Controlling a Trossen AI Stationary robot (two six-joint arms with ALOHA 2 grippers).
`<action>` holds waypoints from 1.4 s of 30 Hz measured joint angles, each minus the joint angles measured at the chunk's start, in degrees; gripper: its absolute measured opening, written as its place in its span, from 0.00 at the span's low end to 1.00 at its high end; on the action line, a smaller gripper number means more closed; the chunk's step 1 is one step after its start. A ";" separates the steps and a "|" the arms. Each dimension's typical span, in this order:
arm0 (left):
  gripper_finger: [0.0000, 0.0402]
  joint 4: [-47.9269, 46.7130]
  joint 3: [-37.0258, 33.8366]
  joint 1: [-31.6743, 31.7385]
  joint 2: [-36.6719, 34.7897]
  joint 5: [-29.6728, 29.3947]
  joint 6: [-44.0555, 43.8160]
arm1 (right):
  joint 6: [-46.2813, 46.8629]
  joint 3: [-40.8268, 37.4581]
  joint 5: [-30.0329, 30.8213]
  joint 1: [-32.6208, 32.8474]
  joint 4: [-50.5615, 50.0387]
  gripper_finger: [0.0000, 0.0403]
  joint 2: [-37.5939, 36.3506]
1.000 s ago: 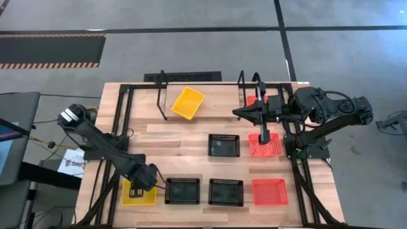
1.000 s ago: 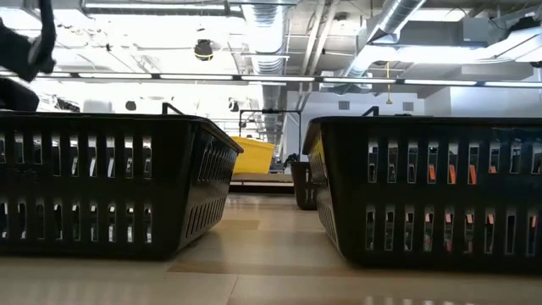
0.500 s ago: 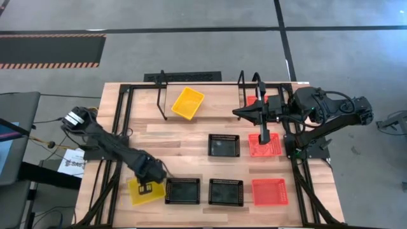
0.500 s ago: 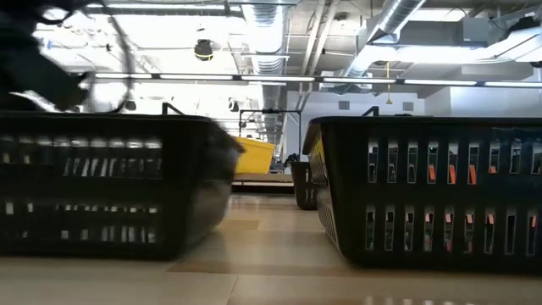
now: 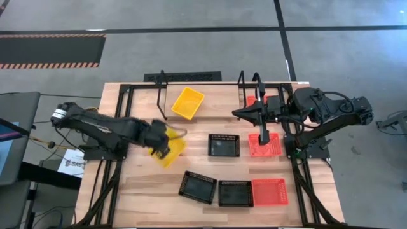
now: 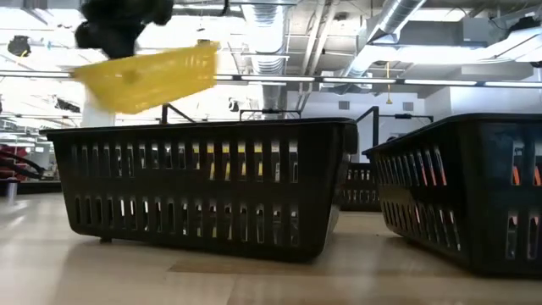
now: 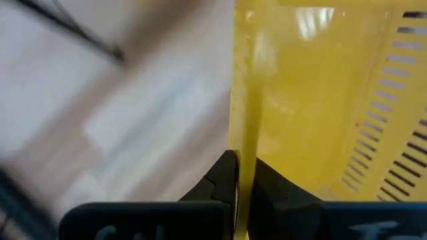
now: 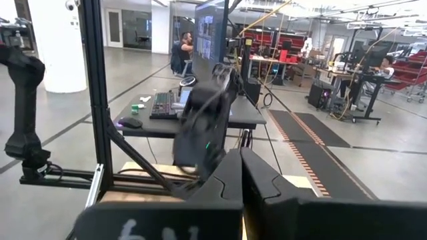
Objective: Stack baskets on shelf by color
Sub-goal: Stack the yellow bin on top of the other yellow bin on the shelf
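A yellow basket (image 5: 168, 148) is being held up off the table (image 5: 191, 162) by the left gripper (image 5: 159, 141). The gripper's fingers (image 7: 223, 179) are being pressed tight on the basket's thin wall. This basket is being kept tilted in the air, in front of the shelf (image 5: 210, 102) and well apart from it. A second yellow basket (image 5: 188, 103) is being kept on the shelf. A black basket (image 5: 224, 145) is seen just in front of the shelf. Two more black baskets (image 5: 198, 187) are seen farther away, near the front edge. Red baskets (image 5: 269, 191) are seen to the shelf's right side. The right gripper (image 5: 263, 140) is being kept shut, holding nothing, above one red basket (image 5: 272, 147).
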 joint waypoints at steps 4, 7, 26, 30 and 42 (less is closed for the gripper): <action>0.00 7.80 5.27 4.11 -0.90 -9.99 1.61 | -0.02 0.00 0.00 0.00 0.01 0.02 0.00; 0.00 15.36 8.47 7.98 -0.53 -12.66 6.72 | -0.03 0.00 0.00 0.00 0.05 0.02 0.00; 0.00 20.89 12.40 34.92 12.93 6.98 18.19 | 1.33 0.00 0.00 -0.02 -1.90 0.02 0.00; 0.00 20.66 12.40 36.30 16.90 9.61 19.99 | 1.46 0.00 0.00 -0.04 -2.43 0.02 0.04; 0.00 18.20 14.06 39.14 19.37 12.05 24.55 | 2.80 -0.02 0.01 -0.07 -5.01 0.02 0.37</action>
